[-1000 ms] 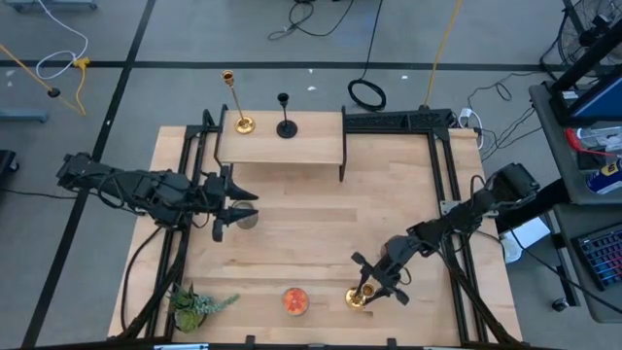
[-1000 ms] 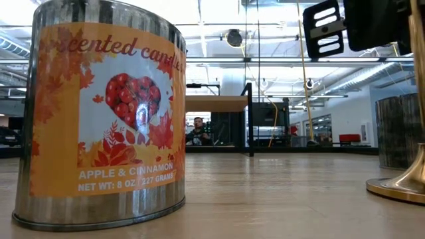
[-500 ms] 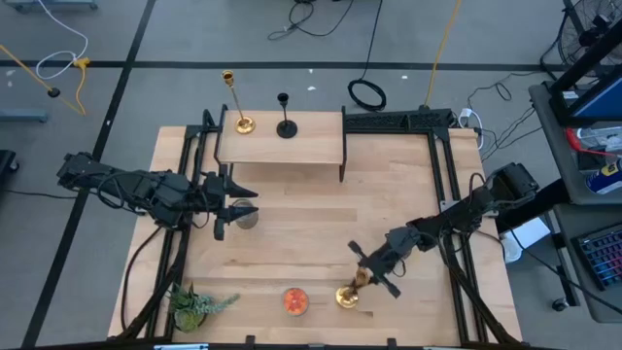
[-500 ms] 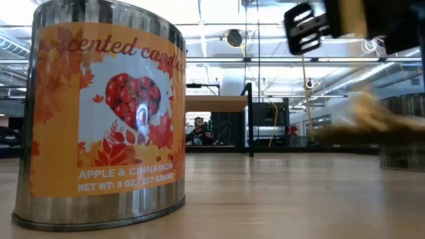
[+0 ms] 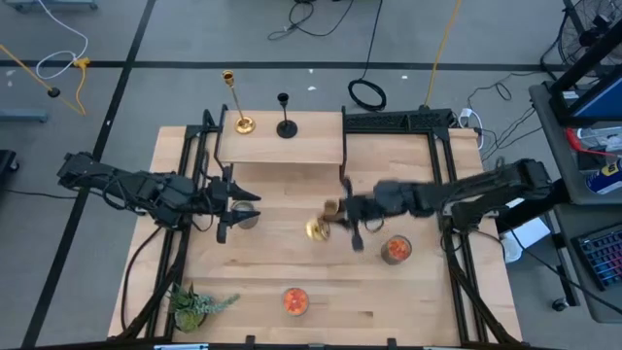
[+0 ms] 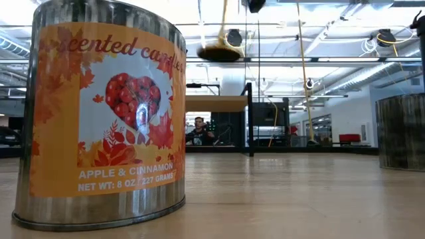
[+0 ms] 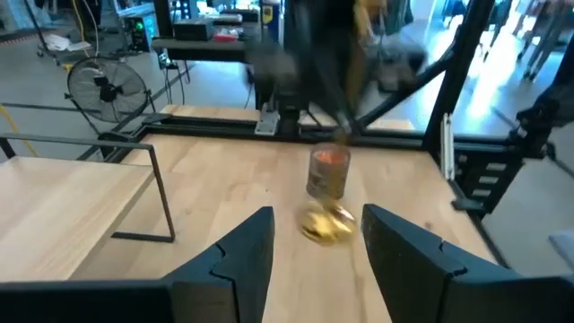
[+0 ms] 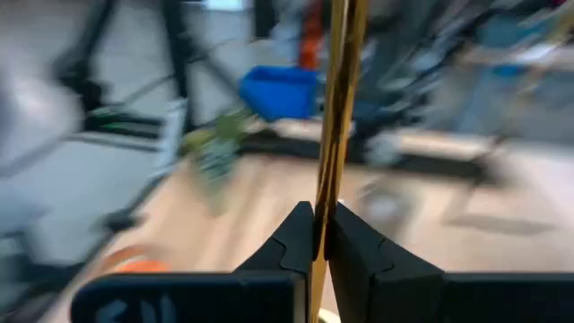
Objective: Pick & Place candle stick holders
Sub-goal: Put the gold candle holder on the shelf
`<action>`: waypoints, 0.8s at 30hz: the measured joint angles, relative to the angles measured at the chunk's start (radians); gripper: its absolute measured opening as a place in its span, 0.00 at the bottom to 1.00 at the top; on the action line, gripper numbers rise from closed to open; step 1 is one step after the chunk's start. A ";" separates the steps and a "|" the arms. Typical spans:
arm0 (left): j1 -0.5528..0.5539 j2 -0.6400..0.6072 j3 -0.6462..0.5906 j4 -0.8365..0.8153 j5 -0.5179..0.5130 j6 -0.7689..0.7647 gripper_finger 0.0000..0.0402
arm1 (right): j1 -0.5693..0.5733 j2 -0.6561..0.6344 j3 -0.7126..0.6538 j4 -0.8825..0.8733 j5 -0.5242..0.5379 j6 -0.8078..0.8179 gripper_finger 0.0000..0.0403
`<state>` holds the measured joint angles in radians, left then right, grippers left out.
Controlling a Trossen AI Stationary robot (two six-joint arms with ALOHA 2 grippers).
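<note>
Since a second ago, the right gripper [image 5: 342,216] has swung from the front edge of the table up toward its middle, carrying the tall shiny gold candlestick [image 5: 319,227] with it — the stick is off the wood now, its round base showing high up in the low view, and the fingers [image 8: 300,235] are pinched together on its thin stem. A small orange-topped candle tin [image 5: 395,250] that the arm had covered now shows just in front of that arm. The left gripper [image 5: 236,207] waits over the left half of the table with its fingers [image 7: 242,247] spread apart, holding nothing, beside a small grey tin [image 5: 247,218]. On the raised wooden shelf [image 5: 280,148] at the back stand the other tall gold candlestick [image 5: 236,102] and the shorter black candlestick [image 5: 286,117], near each other and upright. The pale butcher-block table [image 5: 292,262] also bears a small green leafy plant [image 5: 196,304] at the front left corner and a metal scented-candle tin with an orange autumn label [image 6: 99,113] near the front edge. Around the table lies grey concrete floor with black tape lines and loose cables; across the room — a bright hall with ceiling strip lights — a person [image 6: 196,131] sits at a desk.
</note>
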<state>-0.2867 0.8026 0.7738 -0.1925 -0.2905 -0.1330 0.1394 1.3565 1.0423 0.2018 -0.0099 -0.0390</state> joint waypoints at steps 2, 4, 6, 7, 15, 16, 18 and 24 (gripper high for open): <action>0.000 0.015 0.000 0.004 0.000 0.001 0.44 | -0.051 -0.012 0.071 -0.061 0.079 -0.056 0.03; 0.000 0.030 0.000 0.003 0.000 0.002 0.44 | -0.116 -0.011 0.132 -0.100 0.165 -0.070 0.03; 0.000 0.048 0.000 0.012 0.000 0.002 0.44 | -0.191 -0.002 0.177 -0.150 0.219 -0.077 0.04; 0.000 0.055 0.000 0.012 0.000 0.002 0.44 | -0.232 0.010 0.196 -0.159 0.225 -0.078 0.04; 0.000 0.107 0.000 0.042 0.000 -0.002 0.44 | -0.528 0.070 0.226 -0.104 0.193 -0.030 0.04; 0.001 0.107 0.000 0.042 0.000 0.000 0.44 | -0.559 0.083 0.226 -0.101 0.167 -0.023 0.04; 0.001 0.107 0.000 0.052 0.000 0.000 0.44 | -0.609 0.114 0.224 -0.092 0.116 0.005 0.04; 0.002 0.106 0.000 0.068 -0.015 0.001 0.44 | -0.688 0.197 0.224 -0.044 0.056 0.053 0.03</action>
<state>-0.2844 0.9085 0.7734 -0.1243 -0.3058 -0.1318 -0.5489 1.5535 1.2663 0.1579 0.0462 0.0139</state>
